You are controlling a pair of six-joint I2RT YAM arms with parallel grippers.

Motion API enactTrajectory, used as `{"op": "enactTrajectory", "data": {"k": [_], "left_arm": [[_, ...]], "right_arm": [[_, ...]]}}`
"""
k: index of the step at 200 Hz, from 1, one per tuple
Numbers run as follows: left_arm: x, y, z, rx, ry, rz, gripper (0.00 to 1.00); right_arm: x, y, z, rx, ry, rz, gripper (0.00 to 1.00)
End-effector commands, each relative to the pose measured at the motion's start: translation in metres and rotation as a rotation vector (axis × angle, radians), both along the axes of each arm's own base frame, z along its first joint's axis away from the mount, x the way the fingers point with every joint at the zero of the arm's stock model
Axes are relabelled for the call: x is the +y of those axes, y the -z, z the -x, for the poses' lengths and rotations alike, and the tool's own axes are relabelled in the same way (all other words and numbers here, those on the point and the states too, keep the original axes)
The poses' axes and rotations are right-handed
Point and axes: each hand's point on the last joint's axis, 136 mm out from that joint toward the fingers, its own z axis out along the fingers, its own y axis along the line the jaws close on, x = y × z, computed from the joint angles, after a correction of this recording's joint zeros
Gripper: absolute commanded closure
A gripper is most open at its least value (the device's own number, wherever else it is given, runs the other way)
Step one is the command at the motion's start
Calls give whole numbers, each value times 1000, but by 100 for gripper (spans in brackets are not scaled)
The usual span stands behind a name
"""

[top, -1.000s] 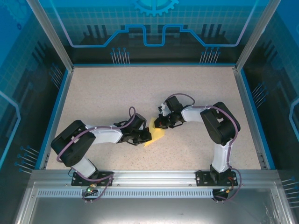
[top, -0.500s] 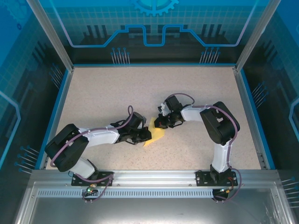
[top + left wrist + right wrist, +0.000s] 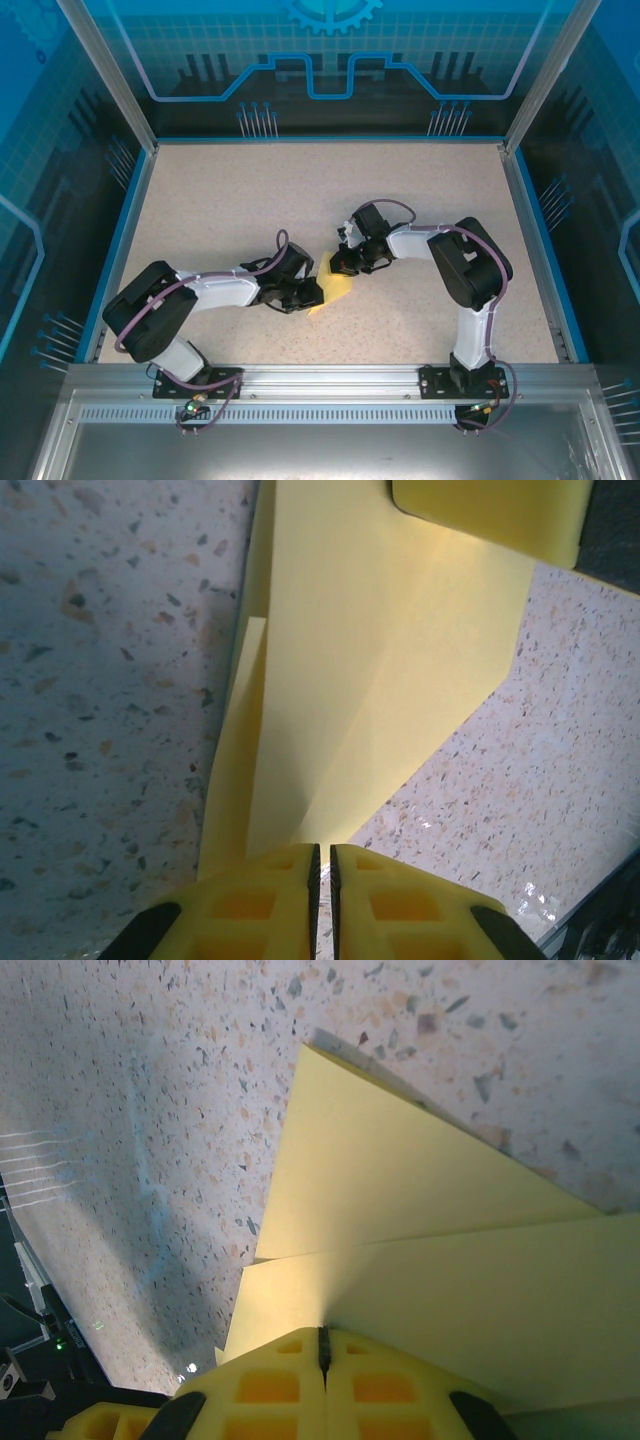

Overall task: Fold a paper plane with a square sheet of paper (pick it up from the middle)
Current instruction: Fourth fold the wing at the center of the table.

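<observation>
Two pincers meet at the folded yellow paper [image 3: 336,289] mid-worktop [image 3: 250,200]. The right pincer [image 3: 322,1346] is clamped on one edge. The left pincer [image 3: 322,866] shows a thin slit between its pads at the opposite edge, so I cannot tell its grip.

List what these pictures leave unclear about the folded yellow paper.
Top external: the folded yellow paper is tiny; the left gripper and right gripper cover parts of it.
Left wrist: its far end is cut off by the top edge and a yellow pad.
Right wrist: its right part runs past the frame edge.
</observation>
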Motion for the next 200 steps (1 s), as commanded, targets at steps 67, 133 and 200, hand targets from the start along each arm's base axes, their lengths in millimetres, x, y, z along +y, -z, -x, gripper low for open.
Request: {"op": "enactTrajectory", "data": {"k": [67,133,200], "left_arm": [[-13,-5,7,19,74,10,79],[0,1,6,8,50,-70,79],[7,-5,2,-27,30,-94,80]], "right_arm": [[-16,36,15,73,3,117,98],[-18,37,15,76,7,126,98],[-19,41,17,84,5,140,98]]}}
